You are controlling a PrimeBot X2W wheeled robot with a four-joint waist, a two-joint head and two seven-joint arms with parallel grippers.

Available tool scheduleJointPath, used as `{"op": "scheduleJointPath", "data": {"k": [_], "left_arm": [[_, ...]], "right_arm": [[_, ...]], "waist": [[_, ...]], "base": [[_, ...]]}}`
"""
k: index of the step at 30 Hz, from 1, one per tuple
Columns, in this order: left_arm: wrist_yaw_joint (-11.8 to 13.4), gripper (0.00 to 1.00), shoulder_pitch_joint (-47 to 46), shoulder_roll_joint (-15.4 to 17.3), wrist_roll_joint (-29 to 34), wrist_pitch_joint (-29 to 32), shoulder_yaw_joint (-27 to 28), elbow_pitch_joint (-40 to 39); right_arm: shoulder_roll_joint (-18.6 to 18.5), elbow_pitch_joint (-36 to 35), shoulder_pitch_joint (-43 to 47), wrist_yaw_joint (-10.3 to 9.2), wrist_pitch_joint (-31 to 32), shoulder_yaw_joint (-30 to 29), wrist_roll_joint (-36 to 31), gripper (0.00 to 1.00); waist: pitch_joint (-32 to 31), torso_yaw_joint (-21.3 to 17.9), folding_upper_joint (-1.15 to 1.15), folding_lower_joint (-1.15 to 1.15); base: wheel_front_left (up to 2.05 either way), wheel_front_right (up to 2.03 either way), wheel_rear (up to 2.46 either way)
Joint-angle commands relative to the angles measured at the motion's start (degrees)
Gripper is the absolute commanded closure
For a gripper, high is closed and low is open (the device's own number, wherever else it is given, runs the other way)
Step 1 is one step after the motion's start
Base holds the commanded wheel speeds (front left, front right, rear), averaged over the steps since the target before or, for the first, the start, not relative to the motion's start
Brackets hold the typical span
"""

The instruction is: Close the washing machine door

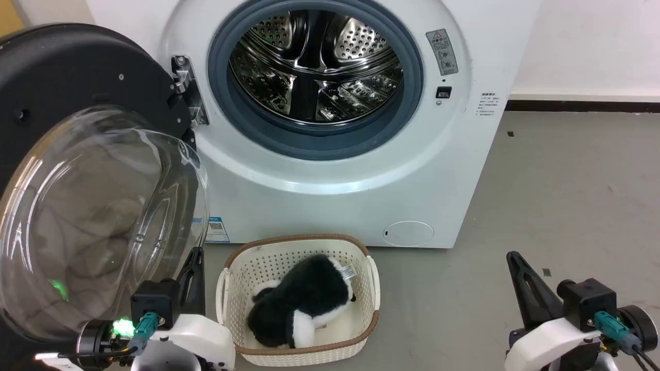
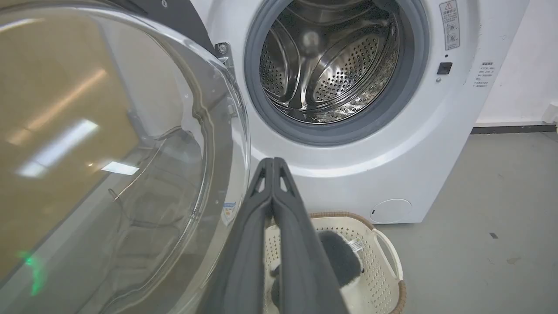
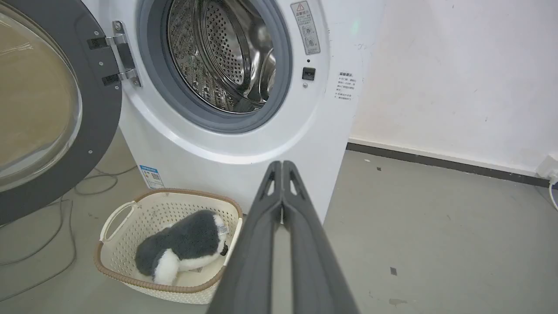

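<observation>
Your washing machine (image 1: 319,206) stands against the wall (image 3: 457,78), steel drum (image 1: 314,62) bare inside its grey gasket (image 1: 410,103). The washing machine door (image 1: 67,67) is swung wide open on its left-side hinge (image 3: 120,54), with the clear glass bowl (image 1: 98,221) bulging towards you.

On the floor (image 3: 436,240) just before the machine sits a cream perforated basket (image 1: 304,239) with a brown rim. A black-and-white plush toy (image 1: 304,304) lies in it.

The right wrist view gives you cables (image 3: 65,192) trailing on the floor below the open door.

Writing next. A grey warning label (image 1: 442,51) with a triangle sits upper right of the opening, a block of small print (image 1: 488,104) beside it, and a blue sticker (image 1: 216,229) with a QR code low on the front. None of the text is readable. A round flap (image 1: 408,233) sits low on the front.

Your left hand (image 2: 272,168) sits just beside the bowl's lower edge, to the left of the basket; contact cannot be told. Its fingers are pressed together on nothing. Your right hand (image 3: 282,168) hangs over bare floor, well apart from the machine, fingers likewise together and empty.
</observation>
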Motion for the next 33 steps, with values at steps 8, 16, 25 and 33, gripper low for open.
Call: {"op": "scheduleJointPath", "data": {"k": [8,16,25,33], "left_arm": [[-0.3,1.00,0.8,0.0,0.2,0.0,0.0,-0.2],[-0.3,1.00,0.8,0.0,0.2,0.0,0.0,-0.2],[-0.3,1.00,0.8,0.0,0.2,0.0,0.0,-0.2],[0.6,0.00,0.0,0.0,-0.1,-0.4,-0.1,0.0]], "right_arm": [[0.3,-0.2,-0.2,0.05,0.0,0.0,-0.4,1.00],[0.3,-0.2,-0.2,0.05,0.0,0.0,-0.4,1.00],[0.3,-0.2,-0.2,0.05,0.0,0.0,-0.4,1.00],[0.0,0.1,-0.1,0.00,-0.4,-0.2,0.2,0.00]], "waist": [[0.0,0.0,0.00,0.00],[0.0,0.0,0.00,0.00],[0.0,0.0,0.00,0.00],[0.0,0.0,0.00,0.00]], "base": [[0.00,0.00,0.00],[0.00,0.00,0.00],[0.00,0.00,0.00],[0.00,0.00,0.00]]}}
